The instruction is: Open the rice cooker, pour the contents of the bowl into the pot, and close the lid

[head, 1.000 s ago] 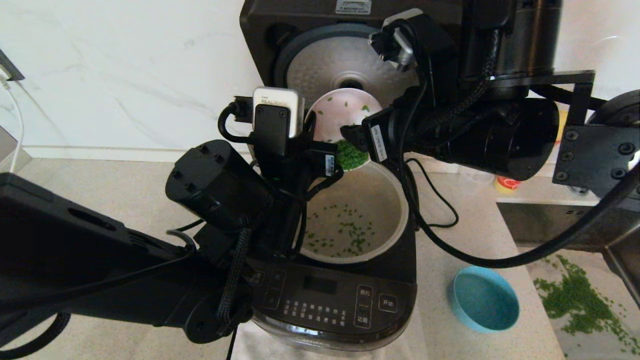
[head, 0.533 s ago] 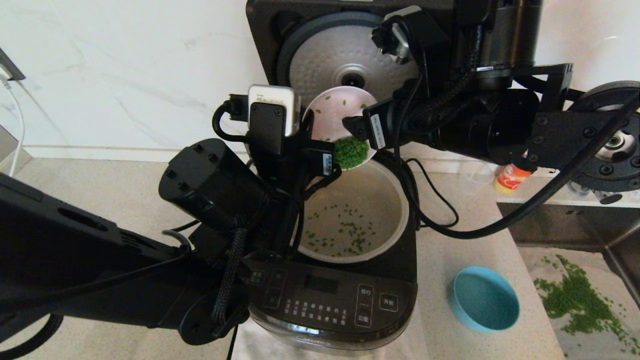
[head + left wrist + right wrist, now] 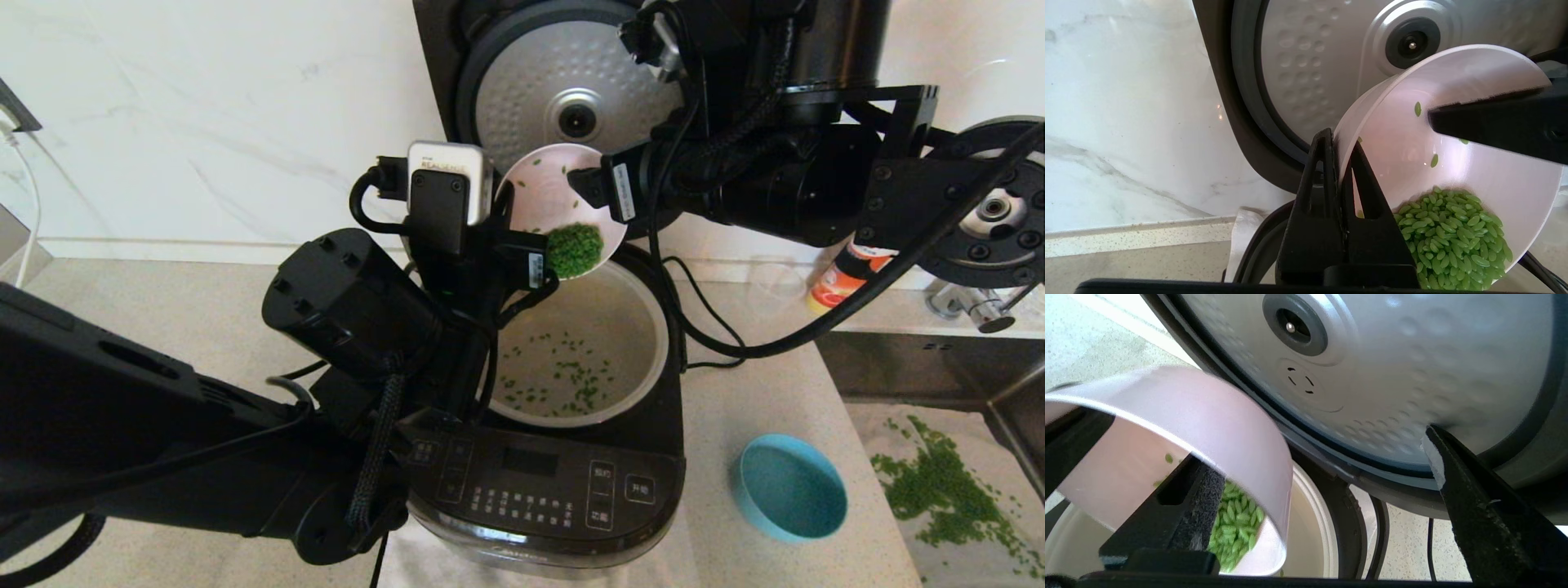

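one rice cooker [image 3: 563,457], two bowls: one pink [image 3: 543,192], one blue [image 3: 790,498], one bottle [image 3: 841,278]

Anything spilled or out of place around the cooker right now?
Yes. A scatter of green grains lies loose to the right, beyond the blue bowl, outside the pot. In the pink bowl, tipped steeply over the pot, most grains remain heaped at the low rim.
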Tool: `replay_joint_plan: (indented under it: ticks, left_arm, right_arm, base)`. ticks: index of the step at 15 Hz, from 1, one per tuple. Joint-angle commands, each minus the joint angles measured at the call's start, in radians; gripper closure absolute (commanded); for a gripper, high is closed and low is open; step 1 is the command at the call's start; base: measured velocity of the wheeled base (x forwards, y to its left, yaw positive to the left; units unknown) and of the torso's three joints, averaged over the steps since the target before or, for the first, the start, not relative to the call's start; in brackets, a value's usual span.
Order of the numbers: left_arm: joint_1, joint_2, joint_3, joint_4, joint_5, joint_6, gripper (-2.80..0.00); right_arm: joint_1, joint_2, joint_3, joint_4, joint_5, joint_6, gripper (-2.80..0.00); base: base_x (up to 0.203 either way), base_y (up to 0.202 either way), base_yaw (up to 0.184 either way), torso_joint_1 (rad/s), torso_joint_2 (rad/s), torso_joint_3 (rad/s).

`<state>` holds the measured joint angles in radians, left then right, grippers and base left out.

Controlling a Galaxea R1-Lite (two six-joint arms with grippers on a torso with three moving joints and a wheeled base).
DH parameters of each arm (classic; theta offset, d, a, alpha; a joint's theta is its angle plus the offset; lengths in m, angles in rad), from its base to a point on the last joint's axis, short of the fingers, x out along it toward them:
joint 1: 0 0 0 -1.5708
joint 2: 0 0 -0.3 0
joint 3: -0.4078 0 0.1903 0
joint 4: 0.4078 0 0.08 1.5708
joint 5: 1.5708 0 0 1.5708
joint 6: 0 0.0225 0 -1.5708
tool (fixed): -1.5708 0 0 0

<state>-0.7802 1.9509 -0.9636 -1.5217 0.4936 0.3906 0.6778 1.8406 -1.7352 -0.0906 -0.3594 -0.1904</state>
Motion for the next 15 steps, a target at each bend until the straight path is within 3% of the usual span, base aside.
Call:
replay_joint_plan:
  ticks: [1,5,6,15]
  left_arm:
    - [-0.001,0.003,-0.001,-0.008,0.003,0.002,0.0]
    - [-0.001,-0.001,-0.001,-0.008,0.003,0.002,0.0]
    - [-0.001,-0.001,-0.001,-0.008,0.005,0.002,0.0]
    - [-0.001,-0.001,-0.001,-0.008,0.011,0.002,0.0]
  right_arm:
    - [0.006,0.003,0.002,0.002,-0.001,-0.001,-2.8]
    - [0.006,0.009,0.006,0.0,0.0,0.003,-2.8]
    - [0.006,0.009,0.006,0.001,0.0,0.005,0.0]
    - [0.011,-0.015,0.022,0.002,-0.001,0.006,0.0]
  base:
    - [0.0,0.0,0.0,0.0,0.0,0.0]
    - [0.0,0.0,0.0,0.0,0.0,0.0]
    - [0.0,0.0,0.0,0.0,0.0,0.0]
    - [0.0,0.0,0.0,0.0,0.0,0.0]
